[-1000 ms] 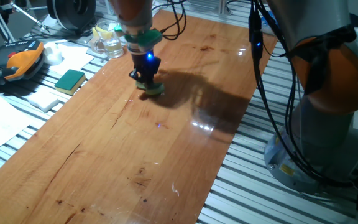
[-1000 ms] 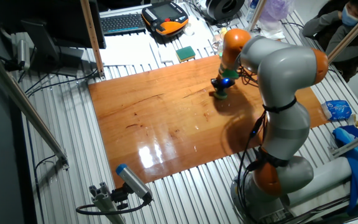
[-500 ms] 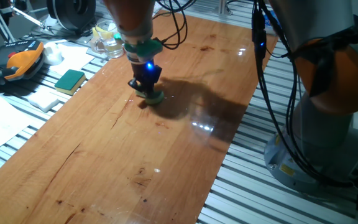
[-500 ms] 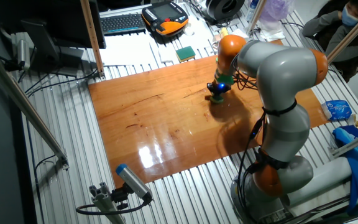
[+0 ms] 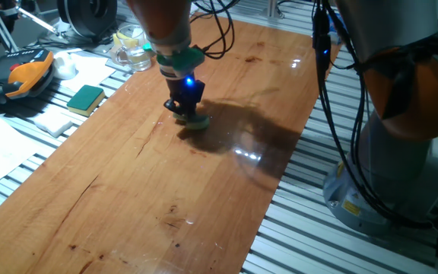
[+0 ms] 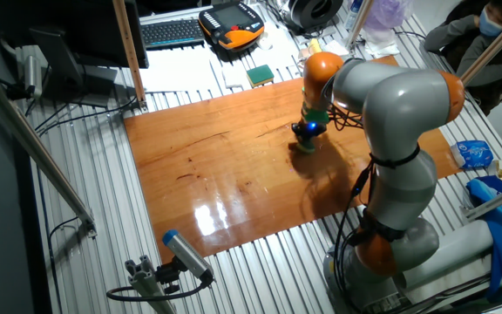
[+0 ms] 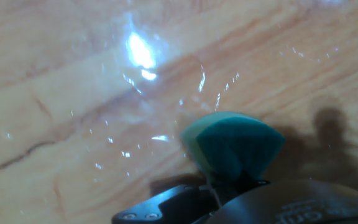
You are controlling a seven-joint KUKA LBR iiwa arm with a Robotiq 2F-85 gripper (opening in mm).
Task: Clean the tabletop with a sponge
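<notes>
My gripper point(image 5: 188, 113) points straight down and is shut on the sponge point(image 5: 196, 122), a small teal-green pad pressed flat against the tabletop point(image 5: 128, 175). From the other side the gripper point(image 6: 305, 139) stands near the far middle of the glossy reddish-brown tabletop point(image 6: 234, 174), the sponge point(image 6: 303, 146) barely showing under it. In the hand view the teal sponge point(image 7: 232, 146) fans out from between the dark fingers onto the wet-looking tabletop point(image 7: 73, 93). A blue light glows on the hand.
A flat rectangular green sponge point(image 5: 87, 97) lies on the ribbed metal table left of the board, with a glass jar point(image 5: 131, 46) and an orange pendant point(image 5: 25, 74) nearby. The robot's base point(image 5: 386, 152) and hanging cables point(image 5: 322, 68) stand at the right. Ribbed metal framing surrounds the board.
The gripper has slid the sponge along the board toward the near right in one fixed view, leftward in the other. The grip has stayed shut.
</notes>
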